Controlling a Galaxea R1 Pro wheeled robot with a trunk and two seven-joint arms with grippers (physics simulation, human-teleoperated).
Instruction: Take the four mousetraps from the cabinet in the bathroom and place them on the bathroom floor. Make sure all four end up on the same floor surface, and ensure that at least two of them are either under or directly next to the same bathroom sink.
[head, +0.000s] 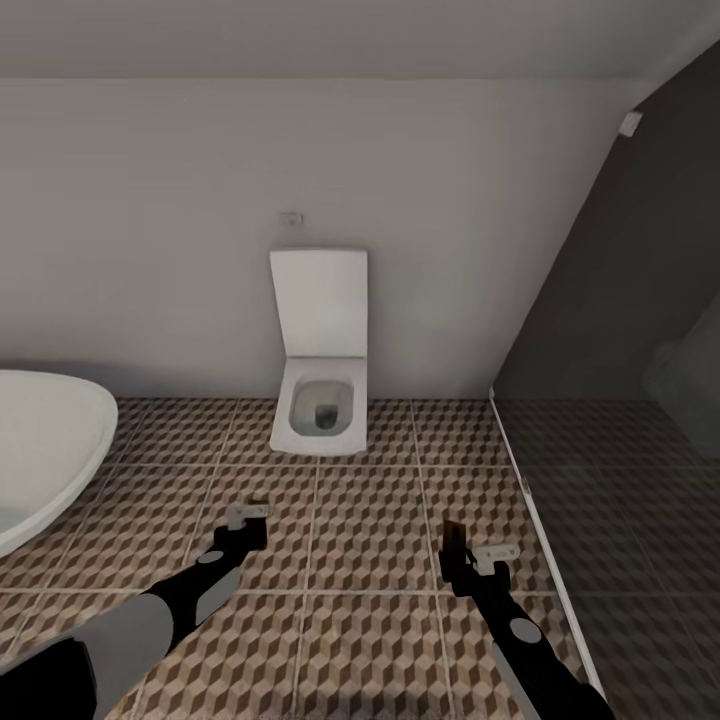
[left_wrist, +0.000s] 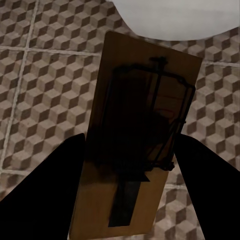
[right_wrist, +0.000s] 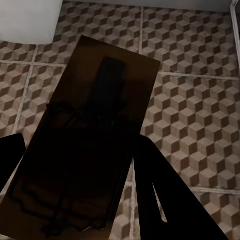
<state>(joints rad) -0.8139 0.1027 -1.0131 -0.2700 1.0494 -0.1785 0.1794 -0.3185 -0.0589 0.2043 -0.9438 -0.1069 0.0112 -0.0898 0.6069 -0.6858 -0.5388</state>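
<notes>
**tilefan:** So where are the traps right now?

**botwatcher:** Both arms are carrying one. The left gripper (left_wrist: 127, 165) is clamped on a mousetrap (left_wrist: 137, 135). In the left wrist view the tan board sits between the two dark fingers (left_wrist: 45, 190), wire side up, with the bathroom floor (left_wrist: 45, 75) below it and the white curve of the toilet (left_wrist: 175, 17) past its far end.

**tilefan:** And the right side?

**botwatcher:** Same deal: the right gripper (right_wrist: 80, 170) is closed on a second mousetrap (right_wrist: 90, 135), which looks much darker, in shadow. The white base of the toilet (right_wrist: 27, 20) shows beyond it over the cube tiles.

**tilefan:** From the head cam?

**botwatcher:** Both grippers hang above the floor (head: 370, 540), left gripper (head: 245, 525) near the bathtub (head: 45, 440), right gripper (head: 462, 560) near the white strip (head: 535, 520) edging the dark shower zone. The toilet (head: 320, 400) stands against the wall between them, lid up. The boards are barely visible there, edge-on.
</notes>
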